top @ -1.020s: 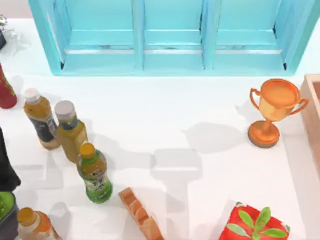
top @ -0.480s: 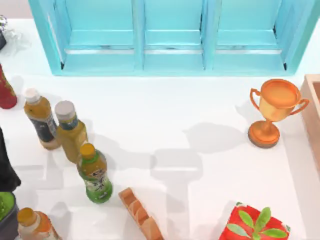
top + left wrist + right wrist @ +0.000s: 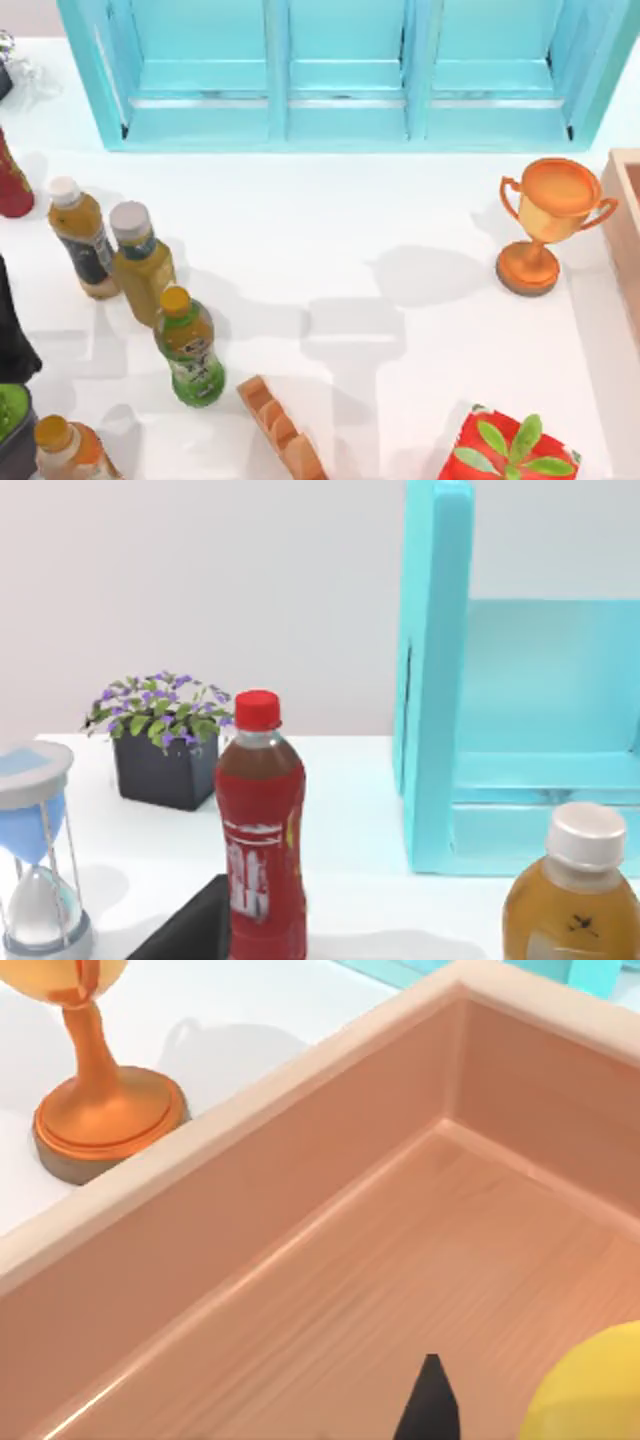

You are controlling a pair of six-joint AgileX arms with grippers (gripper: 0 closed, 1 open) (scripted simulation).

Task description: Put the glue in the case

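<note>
- The case (image 3: 330, 1290), a pale wooden box, shows in the right wrist view from above, its floor bare across most of the frame. In the top view its rim (image 3: 622, 215) sits at the right edge.
- At the lower right corner of the right wrist view a rounded yellow shape (image 3: 590, 1390) overlaps the case floor; it may be the glue top, but I cannot tell.
- A dark fingertip (image 3: 428, 1405) pokes up at the bottom edge beside it. Whether the right gripper is spread or closed, or has hold of anything, I cannot tell.
- The trophy (image 3: 548, 225) stands just left of the case, on the white table (image 3: 350, 210).
- The teal shelf (image 3: 345, 75) spans the top of the top view, its bays bare.
- Bottles line the left side; the green-labelled bottle (image 3: 187, 346) is lower left.
- The left wrist view faces a red bottle (image 3: 262, 830); the left gripper's state cannot be told.
</note>
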